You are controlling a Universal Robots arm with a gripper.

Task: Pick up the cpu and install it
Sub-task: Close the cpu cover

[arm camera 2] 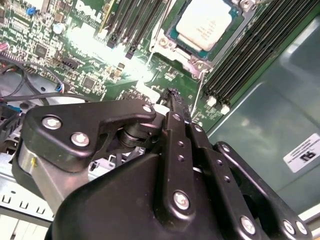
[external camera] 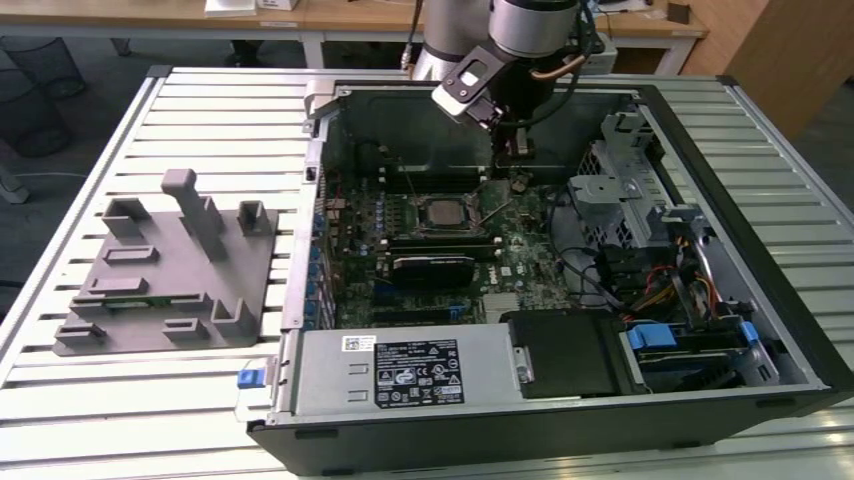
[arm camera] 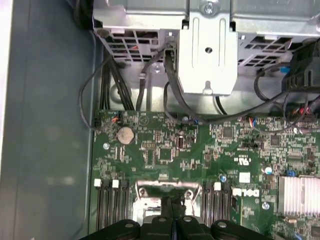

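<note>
The cpu (external camera: 439, 212), a square chip with a silver top, lies flat in the socket in the middle of the motherboard (external camera: 527, 245) of an open computer case. In the second wrist view the cpu (arm camera 2: 207, 22) lies inside the metal socket frame (arm camera 2: 167, 47). My gripper (external camera: 511, 172) hangs over the board just past the socket, toward the exterior view's right, with its black fingers together and nothing between them. In the second wrist view my gripper (arm camera 2: 172, 96) is close to the thin raised socket lever (arm camera 2: 201, 95). In the first wrist view my gripper (arm camera: 172, 212) hangs over the socket frame (arm camera: 162, 191).
A grey plastic tray (external camera: 174, 270) with upright posts stands on the slatted table at the exterior view's left. The power supply (external camera: 400, 370), a metal drive cage (external camera: 621, 195) with cables, and memory slots (arm camera 2: 245, 55) crowd the case. The case walls (external camera: 767, 300) close in the board.
</note>
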